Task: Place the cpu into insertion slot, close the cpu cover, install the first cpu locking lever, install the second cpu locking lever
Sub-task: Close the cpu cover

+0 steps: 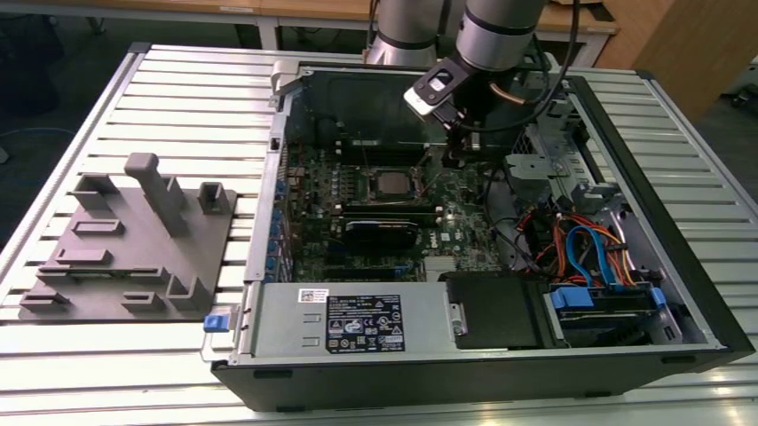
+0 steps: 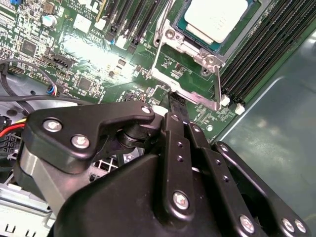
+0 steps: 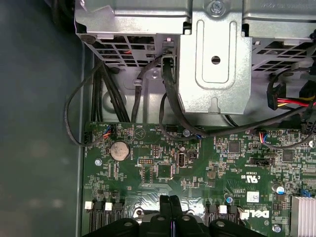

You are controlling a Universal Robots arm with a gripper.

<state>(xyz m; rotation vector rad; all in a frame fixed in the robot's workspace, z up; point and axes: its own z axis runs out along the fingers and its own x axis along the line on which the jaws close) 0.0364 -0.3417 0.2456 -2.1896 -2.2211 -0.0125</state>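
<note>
The cpu (image 2: 216, 17) lies in the insertion slot (image 1: 366, 184), its silvery top showing; it also shows in the exterior view as the cpu (image 1: 389, 183). The cpu cover (image 2: 190, 45) stands open beside the chip. One thin locking lever (image 2: 217, 84) runs along the slot's side by the memory slots. The raised cover's edge lines the adjoining side. My gripper (image 2: 175, 101) is shut, its tips together just off the slot's corner above the green board. In the first wrist view the gripper (image 3: 170, 200) shows nothing between its fingers. In the exterior view the gripper (image 1: 455, 158) hangs to the slot's right.
Long black memory slots (image 2: 256, 59) flank the socket. A metal drive cage (image 3: 215, 59) and loose black cables (image 3: 168, 98) lie beyond the board. The case wall (image 2: 276, 148) is close by. A grey fixture plate (image 1: 130, 248) sits at the exterior view's left.
</note>
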